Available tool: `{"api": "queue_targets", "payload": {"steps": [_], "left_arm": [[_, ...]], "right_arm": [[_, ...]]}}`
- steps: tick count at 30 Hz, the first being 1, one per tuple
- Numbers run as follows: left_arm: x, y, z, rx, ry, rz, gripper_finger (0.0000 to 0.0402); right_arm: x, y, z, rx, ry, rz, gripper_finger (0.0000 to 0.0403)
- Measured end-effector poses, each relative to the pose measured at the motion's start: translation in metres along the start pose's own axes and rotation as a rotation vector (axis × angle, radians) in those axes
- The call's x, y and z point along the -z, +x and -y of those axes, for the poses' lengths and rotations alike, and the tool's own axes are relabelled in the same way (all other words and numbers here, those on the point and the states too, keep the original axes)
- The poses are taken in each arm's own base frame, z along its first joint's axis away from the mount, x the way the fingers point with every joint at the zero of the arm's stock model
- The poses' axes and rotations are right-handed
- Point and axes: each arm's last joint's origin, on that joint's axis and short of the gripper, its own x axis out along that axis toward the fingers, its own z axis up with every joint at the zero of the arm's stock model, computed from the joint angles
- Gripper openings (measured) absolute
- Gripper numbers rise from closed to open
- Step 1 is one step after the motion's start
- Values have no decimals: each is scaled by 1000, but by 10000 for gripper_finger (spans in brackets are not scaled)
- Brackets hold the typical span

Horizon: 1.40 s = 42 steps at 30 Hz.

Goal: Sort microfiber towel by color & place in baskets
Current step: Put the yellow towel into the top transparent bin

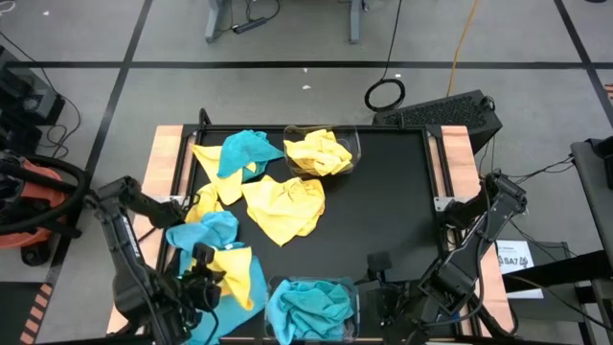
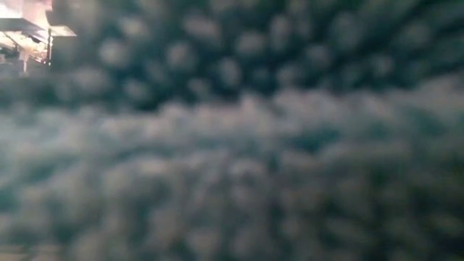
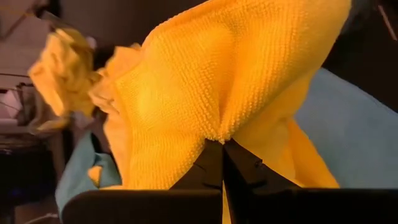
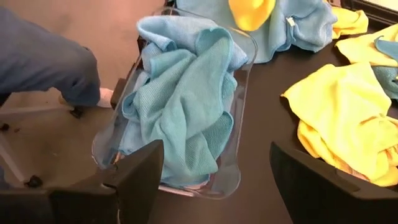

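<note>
My left gripper (image 1: 203,278) is at the near left, shut on a yellow towel (image 1: 239,273) raised over a turquoise towel (image 1: 206,230). My right gripper (image 4: 217,180) stands open and holds nothing, just right of the near clear basket (image 4: 239,165), which is filled with turquoise towels (image 4: 186,99). The far basket (image 1: 351,153) holds yellow towels (image 1: 318,151). Loose on the black mat lie a yellow towel (image 1: 283,206), a turquoise one (image 1: 244,153) and another yellow one (image 1: 206,156). Turquoise cloth fills the low view. My left gripper pinches a bunched fold of the yellow towel (image 3: 217,127) between its two shut fingers, coming at it slanting down. Several layers gather at the fingertips. The rest of the towel hangs slack around the gripper; whether its lower end touches the turquoise towel I cannot tell.
A person's blue-clad limb (image 4: 43,62) shows beyond the table's near edge, by the near basket. The right half of the black mat (image 1: 393,201) is bare. Wooden table edges (image 1: 165,153) flank the mat.
</note>
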Motion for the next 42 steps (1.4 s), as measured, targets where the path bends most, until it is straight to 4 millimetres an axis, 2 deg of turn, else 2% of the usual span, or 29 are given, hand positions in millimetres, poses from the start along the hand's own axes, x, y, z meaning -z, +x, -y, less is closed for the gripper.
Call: {"api": "queue_targets", "payload": {"steps": [10, 18, 28, 36, 42], "left_arm": [[-7, -5, -41, -161, 6, 143, 0], [-28, 0, -80, -243, -9, 248, 0], [-60, 18, -143, -366, -51, 328, 0], [-73, 35, -198, -485, -98, 341, 0], [-75, 45, -235, -549, -136, 348, 0]], "right_arm": [[-6, 0, -3, -27, 35, 56, 285], [-6, 0, -3, -26, 34, 55, 286], [-6, 0, -3, -26, 34, 55, 286], [-6, 0, -3, -26, 34, 55, 286], [-6, 0, -3, -26, 34, 55, 286]]}}
